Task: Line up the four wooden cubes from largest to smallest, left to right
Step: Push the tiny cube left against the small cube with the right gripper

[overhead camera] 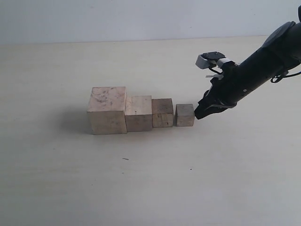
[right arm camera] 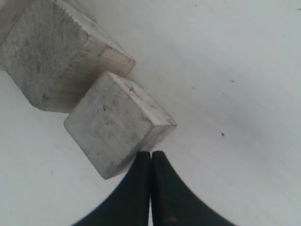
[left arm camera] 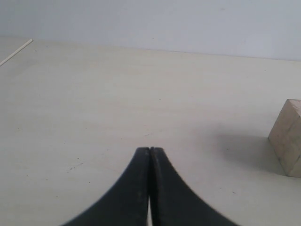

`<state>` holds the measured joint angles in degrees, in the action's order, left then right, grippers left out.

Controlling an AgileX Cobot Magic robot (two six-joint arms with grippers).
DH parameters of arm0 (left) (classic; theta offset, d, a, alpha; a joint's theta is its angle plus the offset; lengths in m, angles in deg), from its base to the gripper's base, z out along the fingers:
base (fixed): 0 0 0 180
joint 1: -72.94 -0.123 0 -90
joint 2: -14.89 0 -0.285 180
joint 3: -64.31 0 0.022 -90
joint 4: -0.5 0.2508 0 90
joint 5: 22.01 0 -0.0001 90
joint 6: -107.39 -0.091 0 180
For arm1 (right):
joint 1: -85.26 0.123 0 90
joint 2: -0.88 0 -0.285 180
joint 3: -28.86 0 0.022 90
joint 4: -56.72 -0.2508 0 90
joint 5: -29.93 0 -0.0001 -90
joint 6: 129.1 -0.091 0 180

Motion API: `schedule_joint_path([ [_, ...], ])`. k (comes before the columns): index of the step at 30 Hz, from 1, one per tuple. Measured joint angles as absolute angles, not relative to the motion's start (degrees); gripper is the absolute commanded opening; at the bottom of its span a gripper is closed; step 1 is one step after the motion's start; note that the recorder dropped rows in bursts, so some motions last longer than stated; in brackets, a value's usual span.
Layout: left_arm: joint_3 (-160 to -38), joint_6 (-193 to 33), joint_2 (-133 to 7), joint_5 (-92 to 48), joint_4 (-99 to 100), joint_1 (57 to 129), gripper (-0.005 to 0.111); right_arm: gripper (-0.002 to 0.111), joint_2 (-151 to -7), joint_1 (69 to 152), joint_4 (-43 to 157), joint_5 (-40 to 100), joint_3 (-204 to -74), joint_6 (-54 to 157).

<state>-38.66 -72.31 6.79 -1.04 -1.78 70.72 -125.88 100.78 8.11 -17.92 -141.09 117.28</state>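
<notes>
While the right gripper (right arm camera: 151, 155) and left gripper (left arm camera: 149, 149) sit pressed together, 1 cube (left arm camera: 288, 136) is cut off

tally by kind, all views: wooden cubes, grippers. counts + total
Wooden cubes: 4 (largest cube, second cube, third cube, smallest cube)
Grippers: 2 (left gripper, right gripper), both shut
Total: 6
</notes>
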Motion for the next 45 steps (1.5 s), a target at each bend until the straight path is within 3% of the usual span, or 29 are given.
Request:
schedule_joint_path([
  [45, -38.66, -72.31, 6.79, -1.04, -1.78, 70.72, 0.0, 0.0, -125.88, 100.78, 3.45, -18.96, -141.09, 123.13],
])
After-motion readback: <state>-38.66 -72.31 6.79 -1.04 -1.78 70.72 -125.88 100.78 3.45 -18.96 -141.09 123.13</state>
